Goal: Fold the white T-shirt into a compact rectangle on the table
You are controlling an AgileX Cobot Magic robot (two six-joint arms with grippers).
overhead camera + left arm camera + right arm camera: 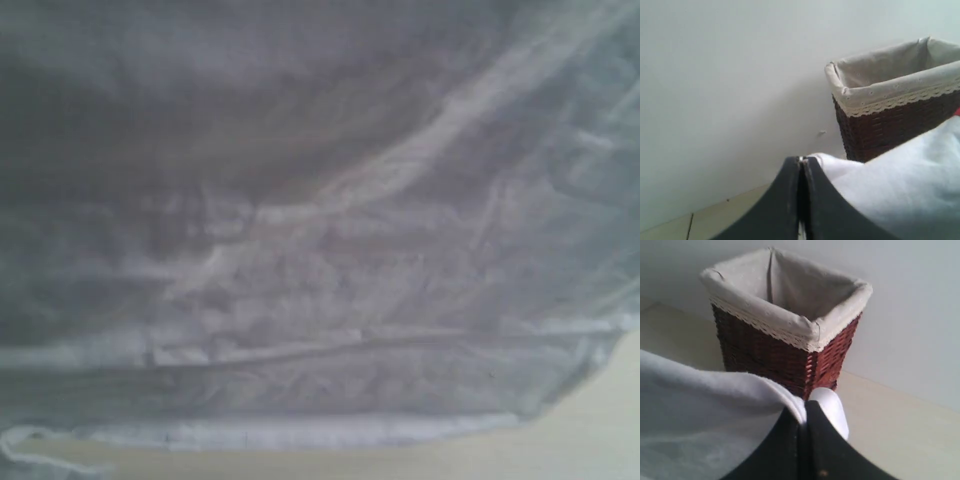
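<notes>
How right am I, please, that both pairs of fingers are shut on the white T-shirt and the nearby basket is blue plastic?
One slip: the basket is dark brown wicker with a lace-trimmed cloth liner, as the right wrist view shows. The left fingers and right fingers are indeed shut on the white T-shirt.

There is one wrinkled white cotton T-shirt (320, 250), one dark brown wicker basket (780, 360) lined with beige cloth and lace trim, and one pale beige wood-look table (900, 430). Two black grippers show, one per wrist view: the left gripper (801, 161) and the right gripper (803, 412).
</notes>
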